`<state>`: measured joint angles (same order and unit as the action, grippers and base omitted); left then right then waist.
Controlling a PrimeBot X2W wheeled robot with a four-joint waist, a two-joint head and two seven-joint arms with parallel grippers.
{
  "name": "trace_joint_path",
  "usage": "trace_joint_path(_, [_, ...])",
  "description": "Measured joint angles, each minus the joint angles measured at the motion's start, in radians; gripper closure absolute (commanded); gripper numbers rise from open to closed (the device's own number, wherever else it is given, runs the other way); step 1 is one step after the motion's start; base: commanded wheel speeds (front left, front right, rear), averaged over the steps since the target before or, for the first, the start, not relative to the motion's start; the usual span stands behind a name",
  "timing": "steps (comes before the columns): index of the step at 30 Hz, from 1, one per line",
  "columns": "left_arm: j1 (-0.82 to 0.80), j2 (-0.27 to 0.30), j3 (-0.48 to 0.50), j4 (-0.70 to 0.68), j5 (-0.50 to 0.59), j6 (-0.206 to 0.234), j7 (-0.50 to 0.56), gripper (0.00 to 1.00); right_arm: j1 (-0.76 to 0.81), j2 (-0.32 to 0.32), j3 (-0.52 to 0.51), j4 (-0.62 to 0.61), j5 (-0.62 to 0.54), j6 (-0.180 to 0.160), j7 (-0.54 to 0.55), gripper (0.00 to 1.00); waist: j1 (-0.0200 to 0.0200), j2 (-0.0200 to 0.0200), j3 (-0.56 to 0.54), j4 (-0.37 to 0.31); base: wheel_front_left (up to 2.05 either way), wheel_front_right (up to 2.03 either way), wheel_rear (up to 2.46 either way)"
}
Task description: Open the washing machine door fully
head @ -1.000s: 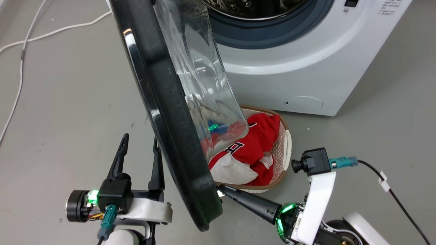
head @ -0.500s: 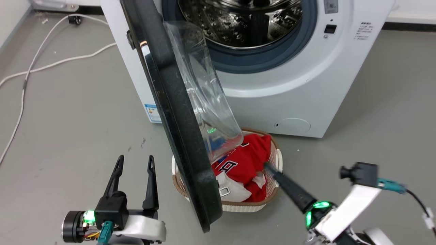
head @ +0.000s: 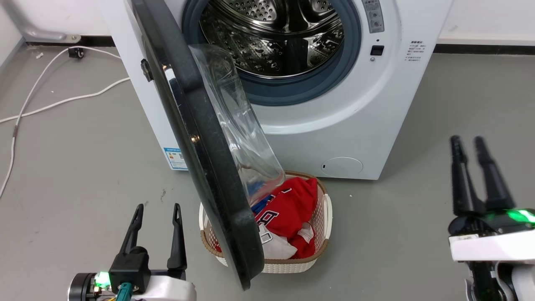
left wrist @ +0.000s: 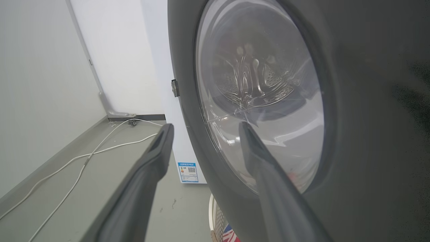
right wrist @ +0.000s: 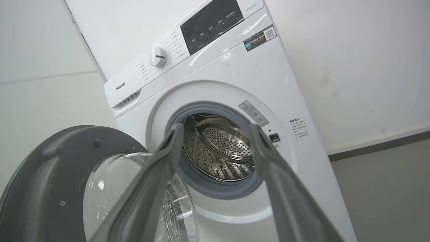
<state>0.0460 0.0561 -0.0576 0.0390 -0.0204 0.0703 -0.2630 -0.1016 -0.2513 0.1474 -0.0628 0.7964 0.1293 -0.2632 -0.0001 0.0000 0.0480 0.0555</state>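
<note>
The washing machine door [head: 200, 167], a black rim around a bulging clear glass bowl, stands swung out about square to the white machine's front, hinged on the machine's left. The steel drum mouth [head: 271, 37] lies bare behind it. My left gripper [head: 157, 211] is open at the lower left, just left of the door's outer face, touching nothing. In the left wrist view the door [left wrist: 268, 101] looms close beyond my left gripper [left wrist: 205, 126]. My right gripper [head: 467, 142] is open at the lower right, well clear of the door. The right wrist view shows the door [right wrist: 60, 188] and my right gripper [right wrist: 216, 126].
A woven laundry basket [head: 322, 217] with red and white clothes sits on the floor under the door's lower edge. White cables [head: 50, 104] trail over the grey floor at the left. A wall runs behind the machine.
The head view has risen and pulled back. My right gripper left the door's lower inner edge, swung out to the right and now points upward. The door stands a little wider.
</note>
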Motion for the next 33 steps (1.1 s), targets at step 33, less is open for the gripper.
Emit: trace_joint_path(33, [0.023,0.001,0.010,0.001,0.005,-0.001,0.000,0.00,0.226,0.199,-0.224,0.017,-0.654,0.002,0.000,0.00,0.0001,0.0000,-0.029,-0.009,0.00,0.00,0.00])
